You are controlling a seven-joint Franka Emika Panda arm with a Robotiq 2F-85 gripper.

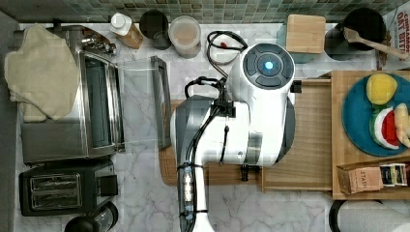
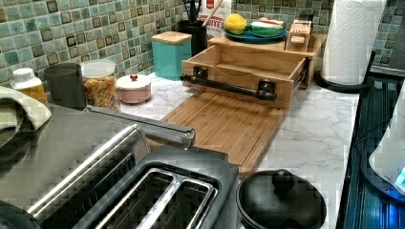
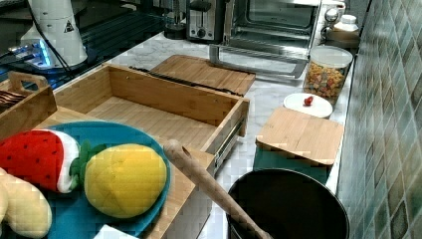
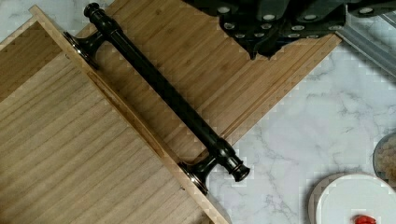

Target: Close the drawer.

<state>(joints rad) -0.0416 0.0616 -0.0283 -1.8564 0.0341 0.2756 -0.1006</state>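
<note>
**Q:** What have you got on the bench right now? Any labels you can read?

**A:** Biggest thing first: your white Panda arm (image 1: 261,96). In the top view it comes up from the bottom edge of the marble counter (image 1: 140,193), folds over, and its blue-lit joint cap sits over the middle of the counter. The wrist points straight down.

Next, the drawer (image 2: 248,67). It's pulled well out of the wooden stand (image 1: 338,159), which sits at the top view's right edge of the counter. The drawer's front wall hangs over the near end of the bamboo cutting board (image 2: 224,124), which lies flat mid-counter.

**Q:** And the writing?

**A:** Two bits you can make out. There's a carton (image 1: 394,29) in the counter's back corner, the top view's upper right, reading "OAT BIT...", and the left view shows "...ITES" in red. The small tea box (image 1: 365,178) on top of the stand says "STASH".

**Q:** How's the tool end?

**A:** In the wrist view you're looking down on the drawer's dark bar handle (image 4: 163,93), bolted to the front wall by two posts. The gripper (image 4: 266,32) hangs over the cutting board, near the handle and apart from it. It's pressed together.
</note>
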